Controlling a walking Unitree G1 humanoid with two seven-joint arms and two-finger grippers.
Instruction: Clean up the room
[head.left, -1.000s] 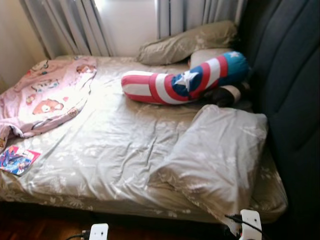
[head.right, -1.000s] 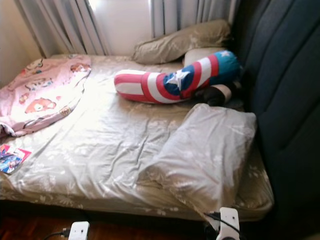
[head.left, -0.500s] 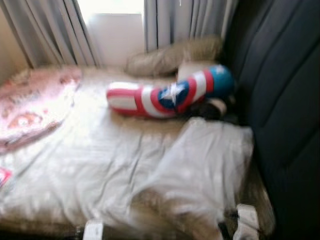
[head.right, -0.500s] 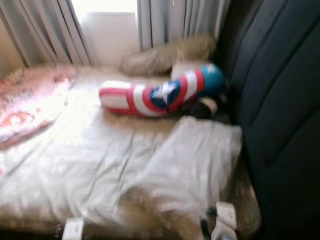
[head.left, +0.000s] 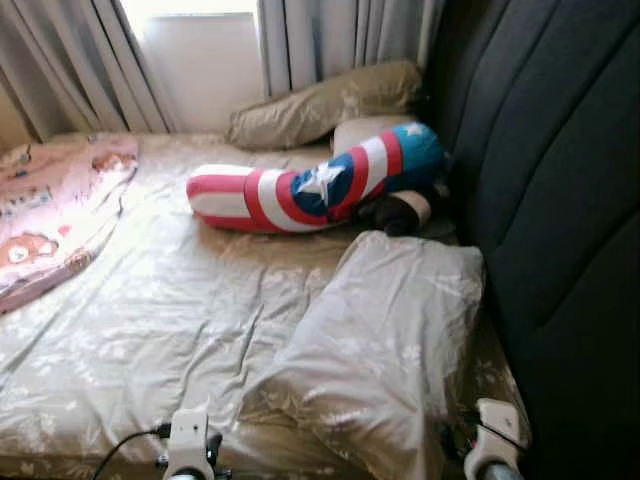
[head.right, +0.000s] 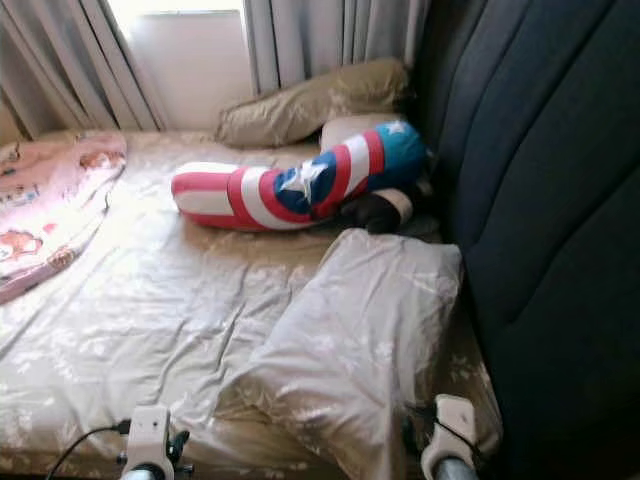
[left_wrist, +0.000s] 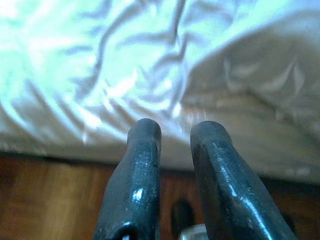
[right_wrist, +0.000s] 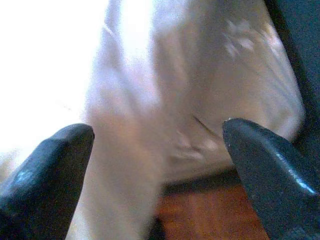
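A rumpled beige floral sheet covers the bed (head.left: 180, 330). A beige pillow (head.left: 385, 340) lies askew at the bed's near right corner. Behind it rests a red, white and blue star-print bolster (head.left: 310, 185) with a small dark plush (head.left: 400, 212) at its right end. A pink cartoon blanket (head.left: 50, 215) is bunched at the left. My left gripper (left_wrist: 175, 131) hangs low at the bed's front edge, fingers close together and holding nothing. My right gripper (right_wrist: 157, 137) is open, facing the near pillow's hanging corner (right_wrist: 200, 100).
A tall dark padded headboard (head.left: 550, 200) walls the right side. Another beige pillow (head.left: 320, 100) leans under the grey curtains (head.left: 330, 40) and window at the back. Wooden floor (left_wrist: 50, 200) shows under the bed's front edge. My two wrists (head.left: 190, 445) sit at the bottom of the eye views.
The camera has moved closer to the bed and turned right, so the whole scene shifted left. The magazine at the bed's left corner has left the picture. Nothing on the bed moved.
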